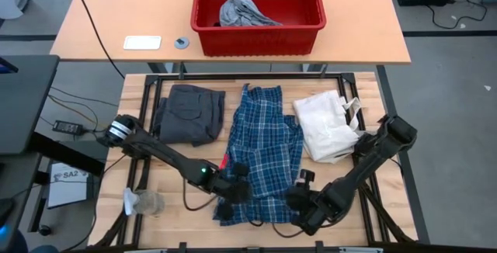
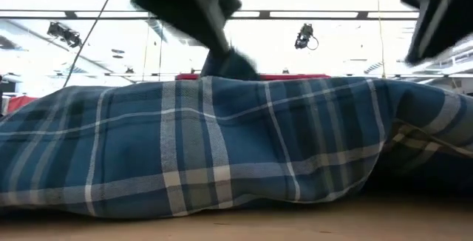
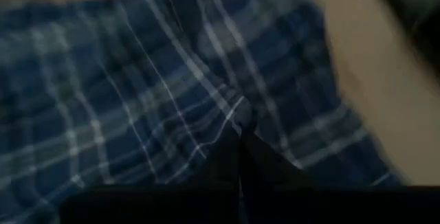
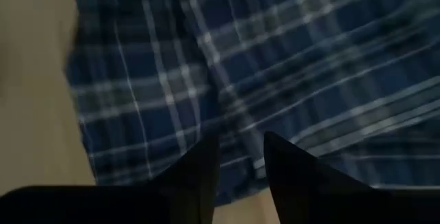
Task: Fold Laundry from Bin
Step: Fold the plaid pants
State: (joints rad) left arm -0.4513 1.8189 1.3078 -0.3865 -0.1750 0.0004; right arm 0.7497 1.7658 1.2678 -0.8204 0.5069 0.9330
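**Both arms raised over the near part of the plaid shirt**

The blue-and-white plaid shirt [image 1: 262, 148] lies spread along the middle of the wooden surface [image 1: 140, 105], between the dark grey shorts [image 1: 189, 113] on one side and a white fabric bag [image 1: 326, 127] on the other.

The left arm reaches in low from the surface's left edge, stretched long and nearly flat, and its tool [image 1: 239, 185] is in the air above the near part of the shirt. In the left wrist view its fingers [image 3: 240, 159] are pressed together with a ridge of plaid cloth pinched between them.

The right arm comes in from the right edge, bent at the elbow and angled down toward the near side. The right tool [image 1: 301, 199] is above the shirt's near right corner; its 2 fingers [image 4: 203, 169] stand a narrow gap apart over the hem, and I cannot tell whether they grip it.

Beyond, on a second surface, the red bin [image 1: 257, 12] holds a light grey piece [image 1: 242, 10].
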